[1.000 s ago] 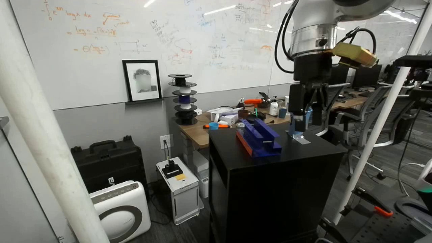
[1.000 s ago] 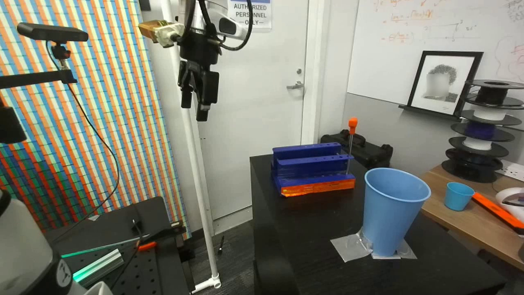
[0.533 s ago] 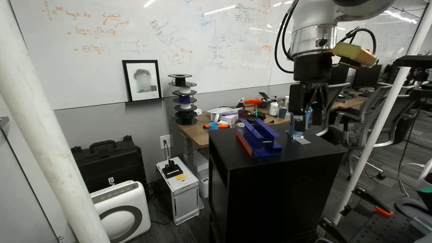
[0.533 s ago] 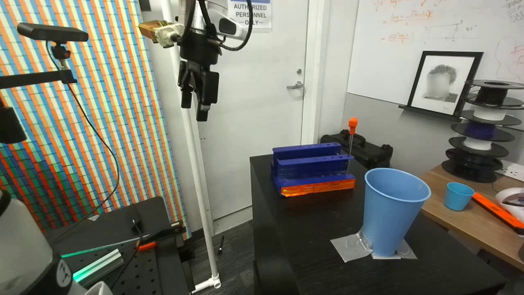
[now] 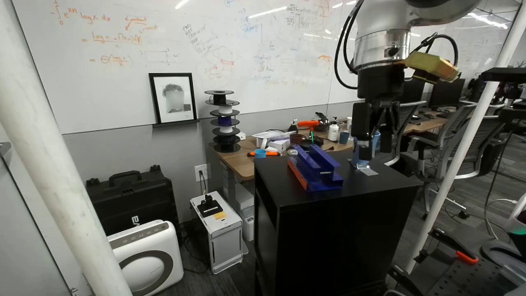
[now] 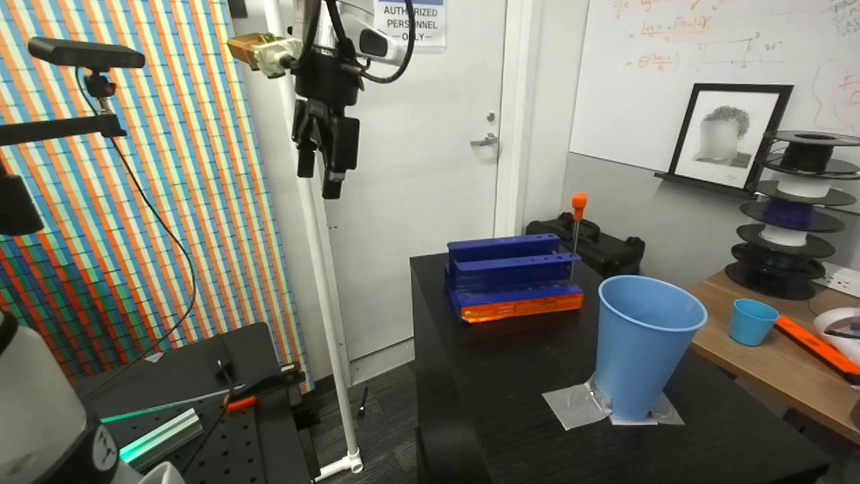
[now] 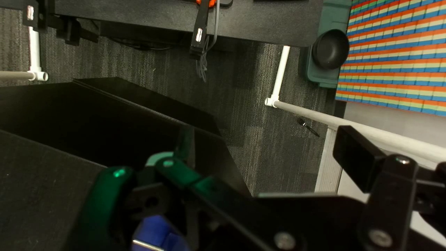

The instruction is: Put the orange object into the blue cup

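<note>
The orange object [image 6: 579, 204] is a small orange handle on a thin metal shaft. It stands nearly upright at one end of a dark blue rack [image 6: 514, 262] in an exterior view; I cannot make it out in the wrist view. The tall light-blue cup [image 6: 641, 356] stands upright, taped to the black cabinet top; an exterior view shows it partly hidden behind my gripper [image 5: 376, 149]. My gripper [image 6: 318, 180] hangs high, away from rack and cup in depth. Its fingers [image 7: 357, 160] are wide apart in the wrist view, with nothing between them.
The rack has an orange side and sits on the black cabinet [image 6: 537, 390]. A wooden desk [image 6: 799, 376] with a small blue cup [image 6: 752, 321] lies beyond. A white pole [image 6: 322, 269] stands behind the arm. The wrist view shows carpet floor [image 7: 264, 139].
</note>
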{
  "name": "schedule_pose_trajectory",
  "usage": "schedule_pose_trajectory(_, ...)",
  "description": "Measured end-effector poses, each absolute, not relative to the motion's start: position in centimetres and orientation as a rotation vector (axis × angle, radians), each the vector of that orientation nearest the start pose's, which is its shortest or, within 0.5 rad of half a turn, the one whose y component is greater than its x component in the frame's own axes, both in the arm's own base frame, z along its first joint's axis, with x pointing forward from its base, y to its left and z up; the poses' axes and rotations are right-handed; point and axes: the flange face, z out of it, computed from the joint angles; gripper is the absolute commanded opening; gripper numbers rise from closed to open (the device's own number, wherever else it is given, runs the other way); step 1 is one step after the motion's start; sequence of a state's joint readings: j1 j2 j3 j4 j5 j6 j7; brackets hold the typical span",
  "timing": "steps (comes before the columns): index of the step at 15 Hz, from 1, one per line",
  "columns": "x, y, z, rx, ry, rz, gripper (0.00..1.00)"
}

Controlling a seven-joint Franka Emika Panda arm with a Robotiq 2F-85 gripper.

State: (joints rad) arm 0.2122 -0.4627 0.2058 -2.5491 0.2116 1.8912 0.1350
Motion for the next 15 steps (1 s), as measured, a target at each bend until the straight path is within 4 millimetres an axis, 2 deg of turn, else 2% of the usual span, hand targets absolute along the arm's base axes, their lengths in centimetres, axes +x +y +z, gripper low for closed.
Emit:
schedule_pose_trajectory(6,33.8,16.5,41.0,-3.104,-0.299,0.329,1.0)
schedule_pose_trajectory(9,35.2,15.6,42.8,-3.189,-0.417,0.269,1.0)
schedule_pose_trajectory(12,37.5,13.2,45.7,-3.258,-0.547,0.207,1.0)
schedule_pose_trajectory(15,40.3,9.5,48.5,-3.288,-0.653,0.127,1.0)
